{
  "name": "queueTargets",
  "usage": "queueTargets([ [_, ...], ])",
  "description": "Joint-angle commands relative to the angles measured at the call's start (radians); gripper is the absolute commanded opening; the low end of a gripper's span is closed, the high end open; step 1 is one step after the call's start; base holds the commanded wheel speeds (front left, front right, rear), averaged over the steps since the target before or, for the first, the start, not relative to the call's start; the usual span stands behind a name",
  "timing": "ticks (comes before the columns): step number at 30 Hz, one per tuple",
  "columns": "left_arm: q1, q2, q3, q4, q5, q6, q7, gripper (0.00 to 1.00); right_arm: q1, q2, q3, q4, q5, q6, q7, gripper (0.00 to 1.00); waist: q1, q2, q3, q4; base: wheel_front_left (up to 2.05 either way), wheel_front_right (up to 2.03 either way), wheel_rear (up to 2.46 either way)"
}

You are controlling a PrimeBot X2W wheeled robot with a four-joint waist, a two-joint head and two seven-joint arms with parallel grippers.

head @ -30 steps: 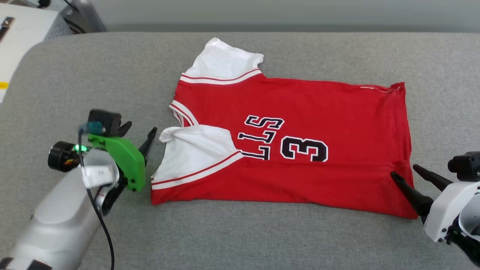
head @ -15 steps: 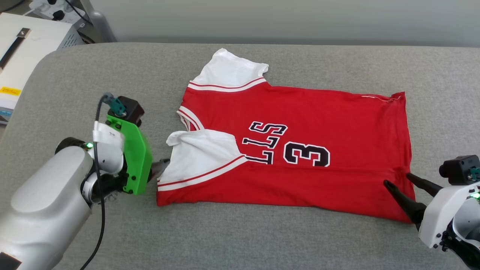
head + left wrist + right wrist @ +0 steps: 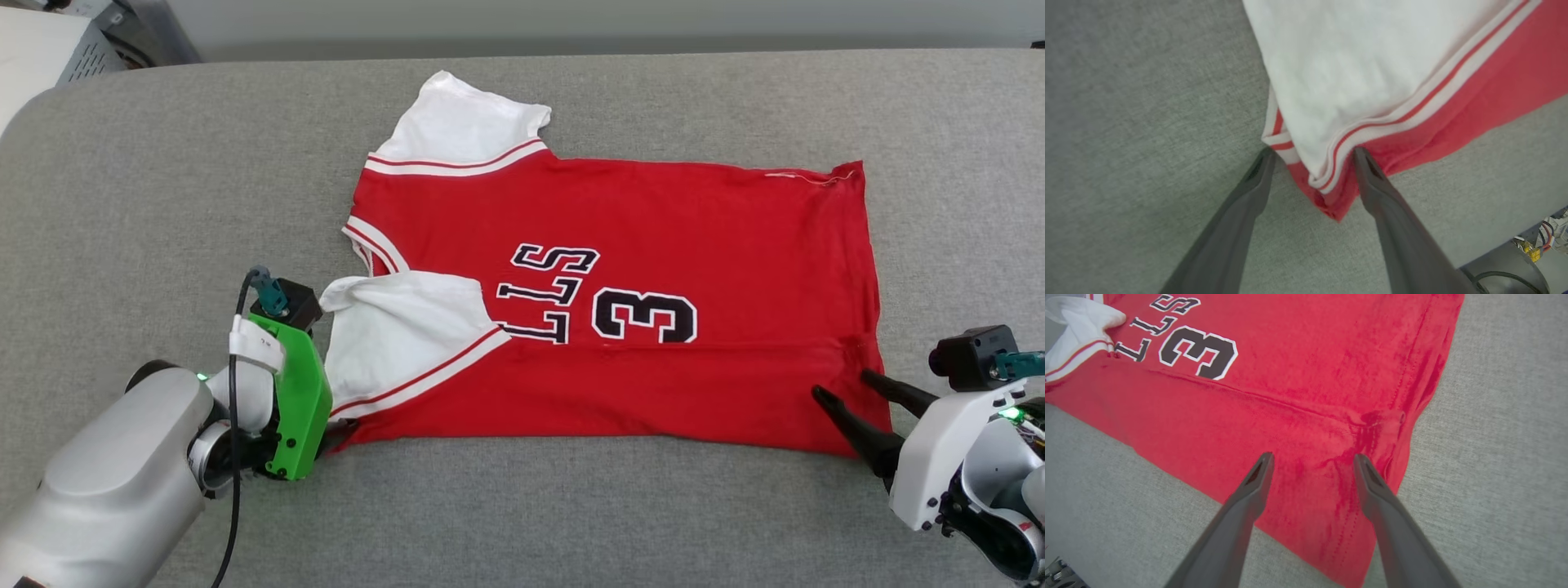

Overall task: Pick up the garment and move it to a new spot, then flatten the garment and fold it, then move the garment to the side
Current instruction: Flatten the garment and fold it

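Left fingers (image 3: pixel 1237 212) and right fingers (image 3: pixel 1239 518) stand spread at the garment (image 3: pixel 653 220) reading "LLS" and "3".

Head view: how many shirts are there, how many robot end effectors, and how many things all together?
red shirt: 1
end effectors: 2 (left end effector, right end effector)
Total: 3
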Motion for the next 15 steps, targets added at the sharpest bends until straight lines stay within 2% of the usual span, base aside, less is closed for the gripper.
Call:
queueTargets([
  [1, 0.049, -0.025, -0.031, 0.028, -0.015, -0.001, 0.005, 1.0, -0.021, 0.002, 0.004, 0.002, -0.01, -0.001, 0.002, 1.0, 0.0, -0.0001, 0.01, -0.008, 0.0, 0.0, 0.0],
  [2, 0.055, -0.03, -0.033, 0.035, -0.02, -0.001, 0.005, 1.0, -0.027, 0.001, 0.005, 0.0, -0.013, -0.001, -0.002, 1.0, 0.0, -0.0001, 0.011, -0.008, 0.0, 0.0, 0.0],
  [3, 0.057, -0.034, -0.035, 0.042, -0.019, -0.001, -0.004, 0.23, -0.035, 0.0, 0.002, -0.003, -0.017, -0.001, -0.014, 1.0, 0.0, -0.0001, 0.011, -0.008, 0.0, 0.0, 0.0],
  [4, 0.057, -0.037, -0.035, 0.047, -0.018, -0.001, -0.015, 0.0, -0.04, 0.0, -0.002, -0.002, -0.02, -0.001, -0.021, 1.0, 0.0, -0.0001, 0.01, -0.007, 0.0, 0.0, 0.0],
  [10, 0.053, -0.032, -0.035, 0.035, -0.004, -0.002, -0.096, 0.0, -0.063, -0.03, -0.016, -0.017, -0.036, -0.001, -0.004, 1.0, 0.0, -0.0001, -0.028, 0.003, 0.0, 0.0, 0.0],
  [15, 0.057, -0.002, -0.016, -0.022, -0.004, -0.002, -0.169, 0.0, -0.076, -0.097, -0.029, -0.066, -0.026, -0.001, 0.112, 1.0, 0.0, -0.0001, -0.055, 0.01, 0.0, 0.0, 0.0],
])
